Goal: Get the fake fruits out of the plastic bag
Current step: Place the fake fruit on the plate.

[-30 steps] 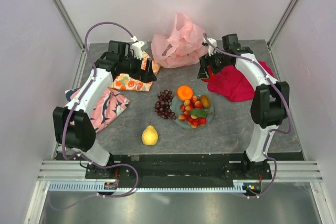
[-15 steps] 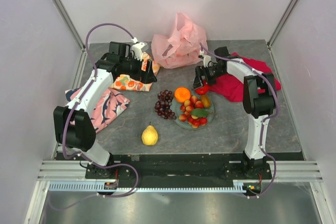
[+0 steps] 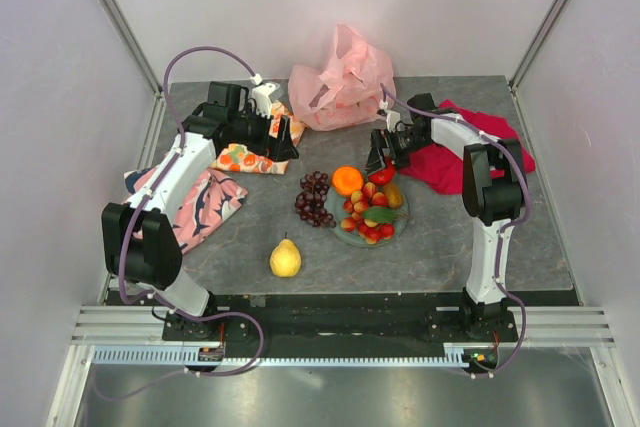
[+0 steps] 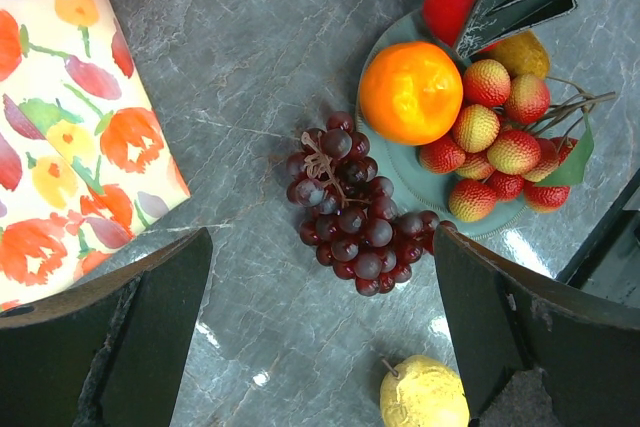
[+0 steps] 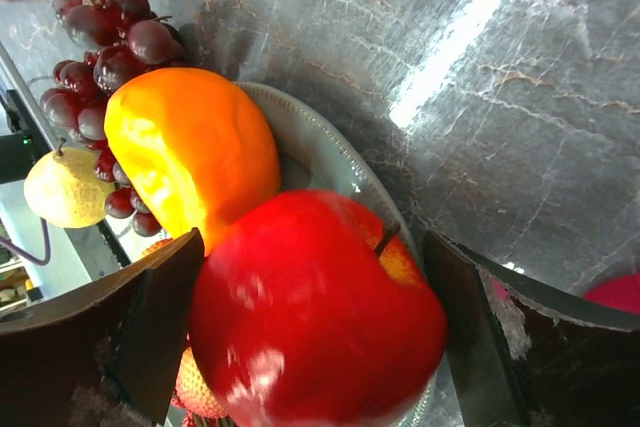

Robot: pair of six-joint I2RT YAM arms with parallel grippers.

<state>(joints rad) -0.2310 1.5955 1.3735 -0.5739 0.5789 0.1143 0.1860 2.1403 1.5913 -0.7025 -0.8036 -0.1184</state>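
The pale-pink plastic bag [image 3: 340, 82] lies crumpled at the back of the table. My right gripper [image 3: 383, 162] hovers over the far rim of a glass plate [image 3: 402, 219]. Its jaws are wide apart around a red apple [image 5: 315, 317], which looks blurred. On the plate are an orange [image 3: 348, 179] and several small red and orange fruits. The purple grape bunch [image 3: 315, 199] lies left of the plate, and the yellow pear [image 3: 285, 258] lies nearer the front. My left gripper [image 3: 285, 137] is open and empty above the table, left of the grapes [image 4: 350, 212].
A flower-printed orange-and-white cloth [image 3: 245, 157] lies under the left arm. A pink-and-navy cloth [image 3: 205, 202] lies at the left edge. A red cloth [image 3: 460, 162] lies under the right arm.
My right gripper moved from beside the bag forward and left, bringing the apple over the plate's far rim. The left arm barely moved.
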